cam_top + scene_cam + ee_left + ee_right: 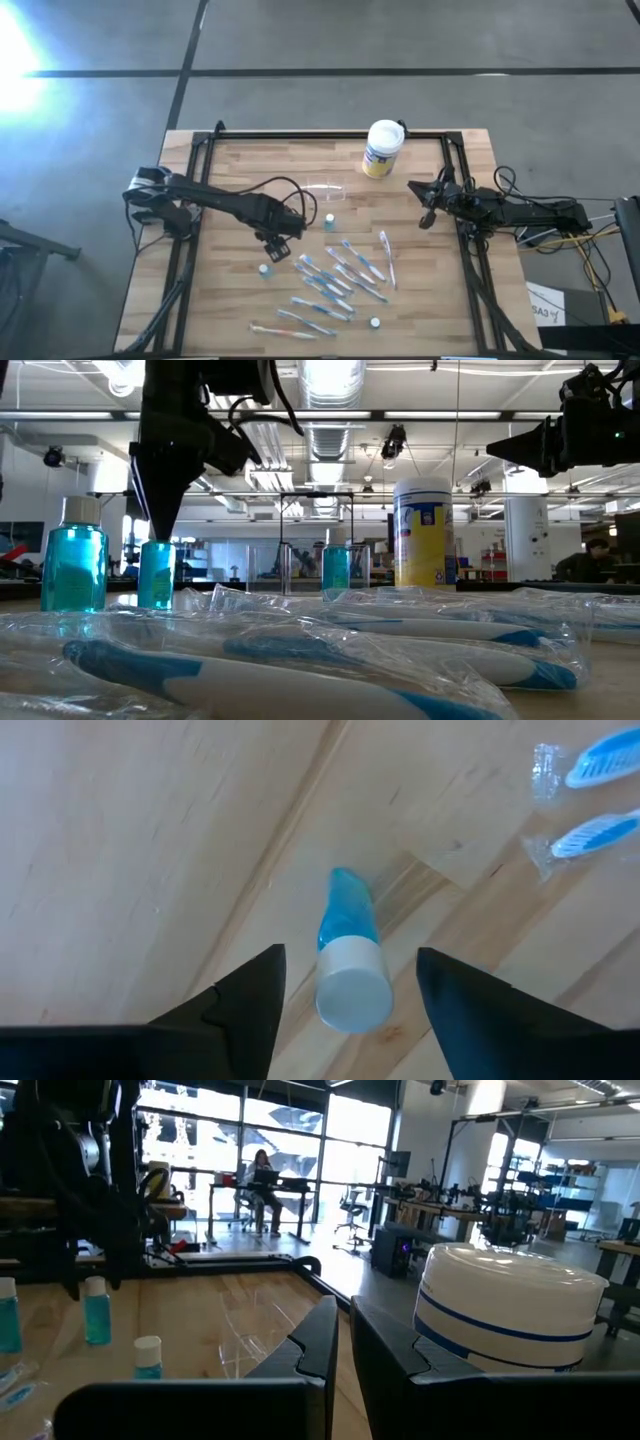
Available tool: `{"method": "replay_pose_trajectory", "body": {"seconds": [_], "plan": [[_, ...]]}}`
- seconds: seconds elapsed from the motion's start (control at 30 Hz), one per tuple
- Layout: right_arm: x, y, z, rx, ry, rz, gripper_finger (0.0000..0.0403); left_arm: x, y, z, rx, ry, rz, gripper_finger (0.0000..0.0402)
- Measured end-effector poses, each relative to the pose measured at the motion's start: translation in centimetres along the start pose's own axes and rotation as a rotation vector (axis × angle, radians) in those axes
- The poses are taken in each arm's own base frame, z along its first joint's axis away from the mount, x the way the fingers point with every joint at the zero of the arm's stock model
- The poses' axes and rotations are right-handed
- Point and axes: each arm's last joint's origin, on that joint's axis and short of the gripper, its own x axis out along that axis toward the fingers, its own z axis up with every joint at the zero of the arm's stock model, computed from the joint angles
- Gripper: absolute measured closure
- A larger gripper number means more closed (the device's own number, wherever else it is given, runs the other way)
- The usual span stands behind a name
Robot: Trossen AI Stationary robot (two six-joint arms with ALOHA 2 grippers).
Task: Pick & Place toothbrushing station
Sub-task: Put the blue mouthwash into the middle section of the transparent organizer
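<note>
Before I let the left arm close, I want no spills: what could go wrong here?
The left gripper hangs open over a small blue bottle that stands upright; an off-centre pinch could tip it. Wrapped toothbrushes lie close by, so a sweep might scatter them. The clear holder is see-through and hard to spot, so the arm might bump it. The right gripper waits shut near the white canister.

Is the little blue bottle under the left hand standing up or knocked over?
Upright. The left wrist view looks down on the bottle's white cap, between the open left hand's fingers; the low view shows it standing on the table.
</note>
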Motion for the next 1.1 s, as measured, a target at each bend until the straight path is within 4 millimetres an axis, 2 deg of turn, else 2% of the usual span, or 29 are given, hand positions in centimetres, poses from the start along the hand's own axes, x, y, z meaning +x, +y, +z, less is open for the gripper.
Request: {"method": "replay_pose_trajectory", "body": {"seconds": [0.2, 0.47, 0.8, 1.1], "plan": [[0.0, 0.0, 0.0, 0.0, 0.0, 0.0, 0.0371, 0.0, 0.0, 0.0, 0.003, -0.002, -0.002, 0.022], [0.0, 0.0, 0.0, 0.0, 0.0, 0.0, 0.0371, -0.2, 0.0, -0.1, 0.014, -0.007, -0.007, 0.03], [0.0, 0.0, 0.0, 0.0, 0.0, 0.0, 0.0371, -0.4, 0.0, 0.0, 0.09, -0.008, -0.007, 0.0303], [0.0, 0.0, 0.0, 0.0, -0.001, 0.0, 0.0371, -4.1, 0.3, -0.2, 0.17, -0.124, -0.078, 0.0303]]}}
